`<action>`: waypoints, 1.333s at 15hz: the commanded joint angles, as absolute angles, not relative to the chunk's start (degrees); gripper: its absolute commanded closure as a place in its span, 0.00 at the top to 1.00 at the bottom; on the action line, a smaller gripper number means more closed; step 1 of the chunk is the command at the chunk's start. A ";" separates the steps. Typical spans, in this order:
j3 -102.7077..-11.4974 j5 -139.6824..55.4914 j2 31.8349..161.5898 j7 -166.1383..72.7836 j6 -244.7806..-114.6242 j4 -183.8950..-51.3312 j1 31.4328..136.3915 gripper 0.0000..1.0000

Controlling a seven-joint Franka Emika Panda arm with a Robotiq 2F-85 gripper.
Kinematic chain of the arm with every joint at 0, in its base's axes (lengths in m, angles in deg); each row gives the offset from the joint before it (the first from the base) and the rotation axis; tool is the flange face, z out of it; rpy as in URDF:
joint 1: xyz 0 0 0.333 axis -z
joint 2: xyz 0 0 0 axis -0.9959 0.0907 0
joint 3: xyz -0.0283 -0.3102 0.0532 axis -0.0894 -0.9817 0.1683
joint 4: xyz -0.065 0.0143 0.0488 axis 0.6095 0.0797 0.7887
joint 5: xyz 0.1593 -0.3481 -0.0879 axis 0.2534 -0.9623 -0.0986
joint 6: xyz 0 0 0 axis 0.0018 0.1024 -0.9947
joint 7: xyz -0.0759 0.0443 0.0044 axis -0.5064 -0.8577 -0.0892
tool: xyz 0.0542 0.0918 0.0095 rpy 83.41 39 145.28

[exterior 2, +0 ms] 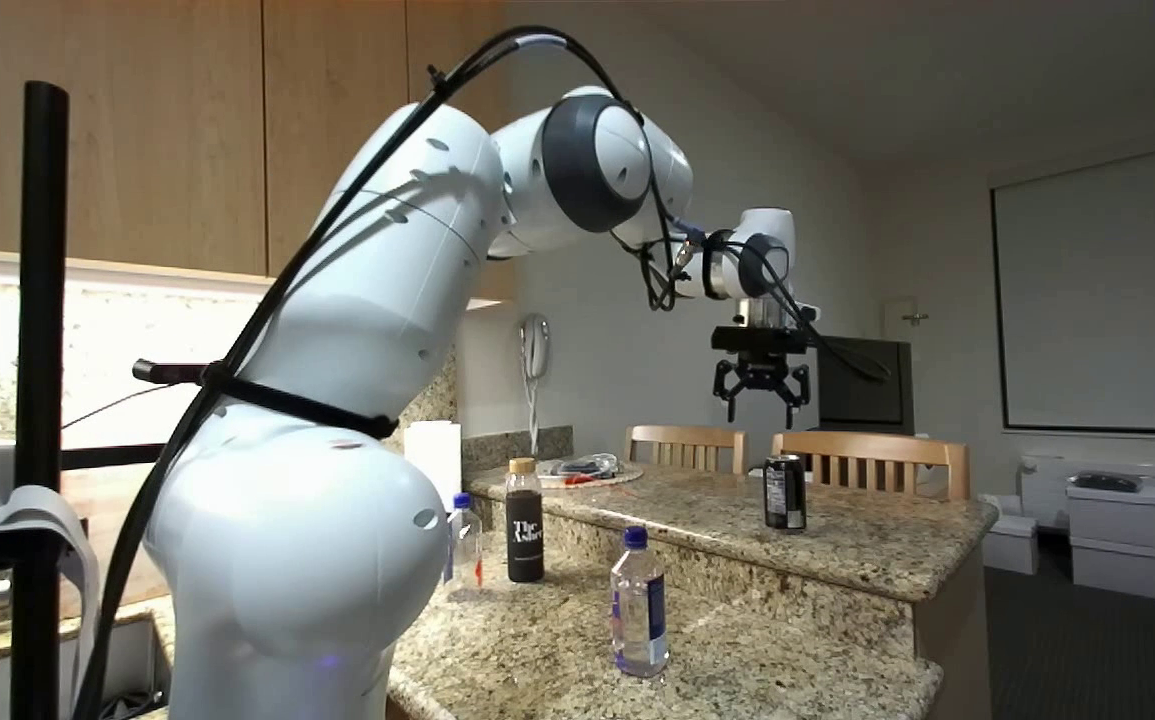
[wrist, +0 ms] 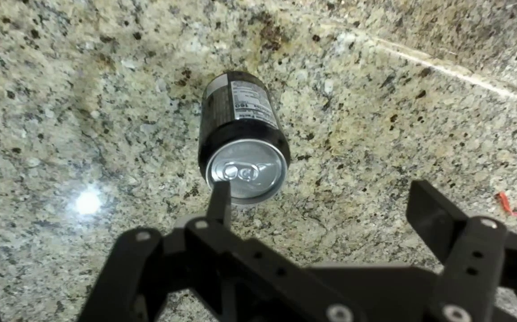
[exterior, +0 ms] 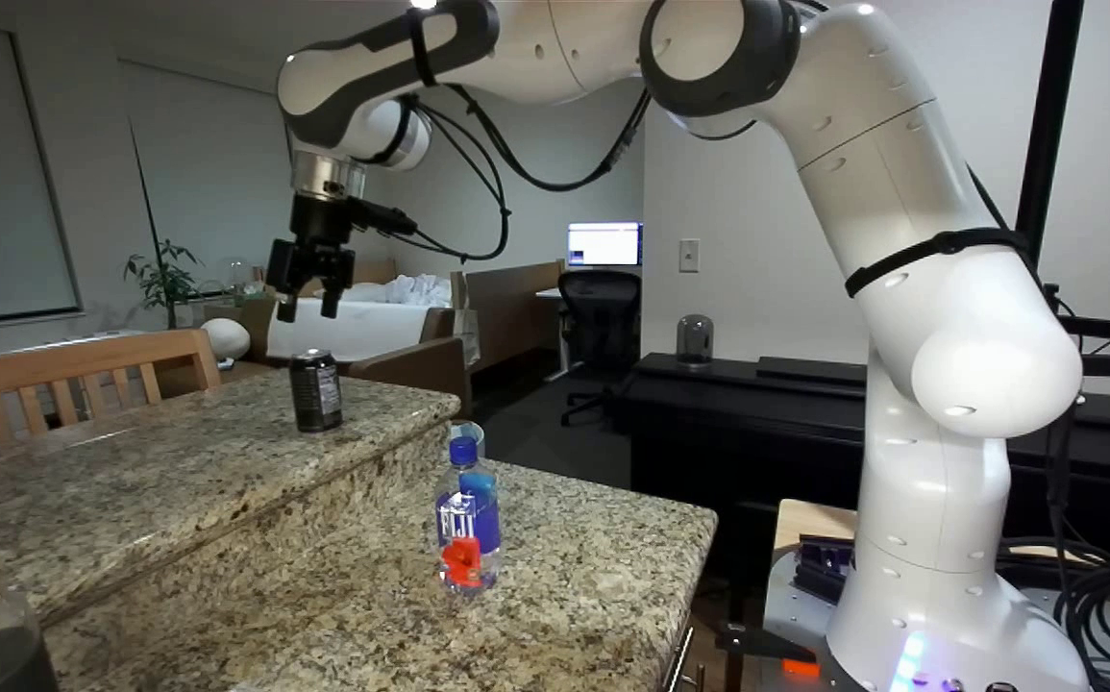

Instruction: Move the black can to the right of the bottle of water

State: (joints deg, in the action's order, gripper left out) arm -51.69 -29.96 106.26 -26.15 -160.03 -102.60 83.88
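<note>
Gripper (wrist: 322,197) unclenched, its two fingers (wrist: 435,219) wide apart and pointing down, the arm (exterior 2: 377,290) reaches out over the upper counter (exterior 2: 867,545). Below the fingers, a gap between, the can (wrist: 238,134) stands upright on that counter, as both exterior views show. Seen from the wrist, its silver lid and pull tab face upward, a pale printed panel runs down its side, and one fingertip crosses the lid's rim in the line of sight; the other is well off to the right. Farther right lies an orange strand (wrist: 505,203). The bottle (exterior: 467,524), clear with a blue cap, stands upright on the lower counter (exterior: 603,548), a step down from the can and well apart from it; its label reads FIJI in an exterior view. On the same level are a dark flask (exterior 2: 525,545) with a tan cap and, near that, a second bottle (exterior 2: 465,552), also blue-capped. Two wooden chairs (exterior 2: 872,447) stand behind the upper counter.
</note>
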 commanded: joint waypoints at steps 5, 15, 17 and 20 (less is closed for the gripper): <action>-51.54 -37.76 116.29 -29.28 -151.88 -88.34 82.91 1.00; -52.95 -37.84 123.28 -30.97 -142.29 -79.66 82.56 1.00; -53.52 -37.70 123.86 -31.06 -141.16 -78.54 82.58 1.00; -54.15 -37.50 124.62 -30.84 -139.83 -77.48 82.46 1.00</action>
State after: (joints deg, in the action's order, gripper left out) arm -53.72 -37.21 123.15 -29.59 -142.41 -79.84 82.51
